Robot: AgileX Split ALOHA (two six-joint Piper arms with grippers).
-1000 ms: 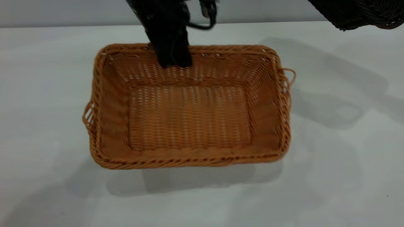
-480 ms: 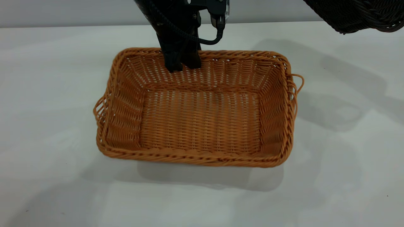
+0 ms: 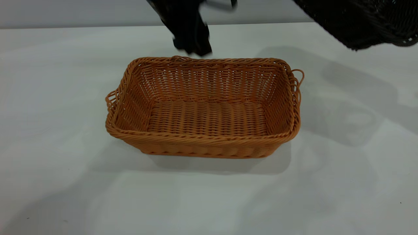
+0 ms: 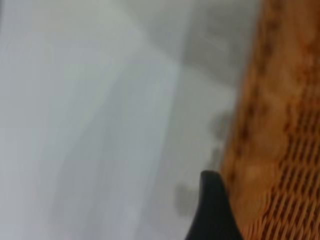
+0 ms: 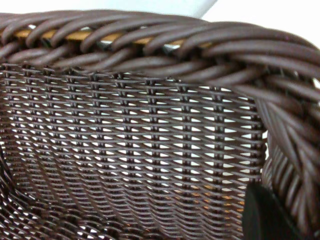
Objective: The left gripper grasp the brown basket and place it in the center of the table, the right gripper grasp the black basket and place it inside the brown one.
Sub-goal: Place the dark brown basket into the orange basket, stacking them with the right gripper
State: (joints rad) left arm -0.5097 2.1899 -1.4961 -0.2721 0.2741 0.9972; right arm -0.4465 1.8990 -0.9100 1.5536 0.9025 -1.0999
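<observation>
Exterior view: the brown basket (image 3: 202,139) sits flat and upright on the bench (image 3: 49,98), near the middle, with its long sides running across the view. A small loop (image 3: 299,75) sticks out at its right end. Nothing lies inside it.

My left gripper (image 3: 192,39) hangs just above and behind the far long rim of that basket, clear of the wicker and holding nothing. It is blurred, so I cannot tell how wide it stands. From my left wrist, one dark tip of it (image 4: 212,210) shows beside the outer edge of the brown basket (image 4: 280,150), with bare bench (image 4: 100,125) on the other side.

The black basket (image 3: 359,23) is up in the air at the far right corner of the exterior view, well apart from the brown one and cut off by the edge of the picture. Its shadow falls on the bench to the right of the brown basket.

From my right wrist, the black basket (image 5: 140,150) fills nearly everything: braided rim on one side, open-weave wall below it. My right gripper (image 5: 267,212) is closed on that wall near a corner, one dark pad pressed against the inner face; the other side is hidden behind the weave.
</observation>
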